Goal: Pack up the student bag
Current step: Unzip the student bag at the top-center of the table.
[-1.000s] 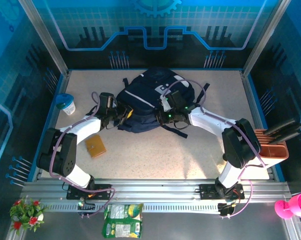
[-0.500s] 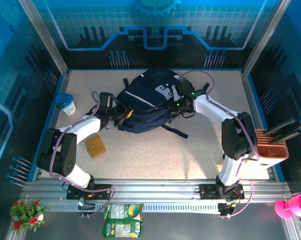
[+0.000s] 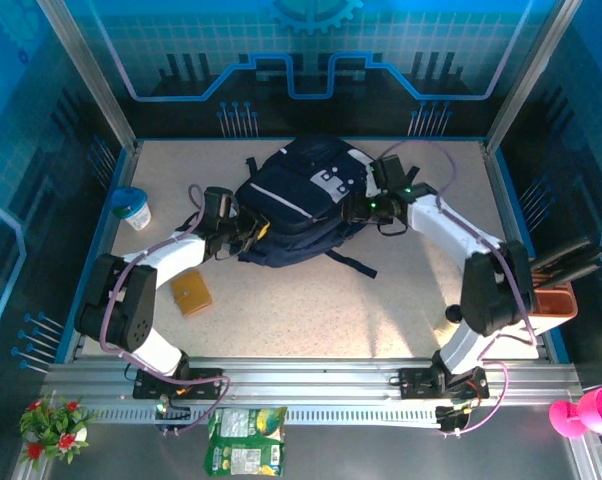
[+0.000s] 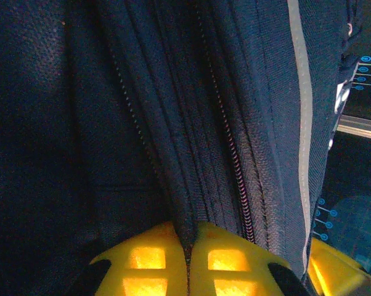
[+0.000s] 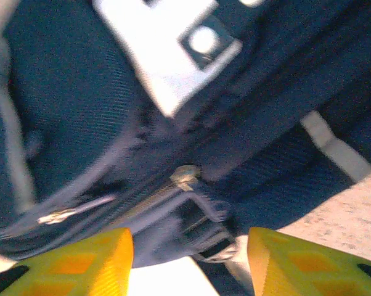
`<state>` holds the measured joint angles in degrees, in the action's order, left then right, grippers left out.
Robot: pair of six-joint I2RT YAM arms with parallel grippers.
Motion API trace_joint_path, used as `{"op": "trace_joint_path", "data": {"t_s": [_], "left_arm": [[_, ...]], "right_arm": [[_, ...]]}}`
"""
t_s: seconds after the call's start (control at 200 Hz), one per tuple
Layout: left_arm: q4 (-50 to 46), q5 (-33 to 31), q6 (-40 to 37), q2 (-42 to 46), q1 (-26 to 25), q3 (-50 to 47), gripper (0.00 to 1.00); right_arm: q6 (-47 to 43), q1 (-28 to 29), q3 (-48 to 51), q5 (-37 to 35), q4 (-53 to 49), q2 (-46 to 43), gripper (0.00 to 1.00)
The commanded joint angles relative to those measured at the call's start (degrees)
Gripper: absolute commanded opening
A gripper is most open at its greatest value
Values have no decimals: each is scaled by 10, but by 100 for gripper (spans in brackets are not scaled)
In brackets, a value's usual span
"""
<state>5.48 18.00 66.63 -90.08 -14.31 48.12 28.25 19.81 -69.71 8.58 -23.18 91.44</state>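
1. The right pincer (image 5: pixel 188 265) now stands apart, with nothing between its yellow fingers (image 5: pixel 74 262). A second ago it was shut.
2. It has shifted from the 5 o'clock edge of the large dark navy fabric backpack (image 3: pixel 291 195) round to its 3 o'clock side. There it faces a blurred metal zip slider (image 5: pixel 185 177).
3. The left pincer (image 4: pixel 187 262) hasn't budged and is clamped on a fold of backpack fabric at 9 o'clock.
4. The backpack lies on the speckled table (image 3: pixel 311 300), toward its 12 o'clock edge.
5. I'd say the right pincer has dropped one hold and is lining up on the zip. The small tan wallet (image 3: pixel 191 292), at the backpack's 7 o'clock, is still outside, so packing looks far from done.
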Motion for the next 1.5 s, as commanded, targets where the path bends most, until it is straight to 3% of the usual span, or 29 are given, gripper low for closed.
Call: {"op": "trace_joint_path", "data": {"t_s": [0.0,0.295,0.76,1.01,1.311,1.496], "left_arm": [[13,-4,11,-4,-25,-11,5],[2,-40,9,-11,-57,-7,8],[-16,-7,-27,-58,-69,38,11],[-15,0,-28,-68,-73,47,11],[-19,3,-38,-69,-73,55,12],[-20,2,-42,-69,-73,59,12]], "right_arm": [[23,4,30,84,105,-13,57],[47,41,-32,90,129,71,68],[94,44,-61,39,55,109,80],[72,59,-67,91,55,125,80],[42,83,2,125,45,64,77],[12,85,36,86,59,25,71]]}}
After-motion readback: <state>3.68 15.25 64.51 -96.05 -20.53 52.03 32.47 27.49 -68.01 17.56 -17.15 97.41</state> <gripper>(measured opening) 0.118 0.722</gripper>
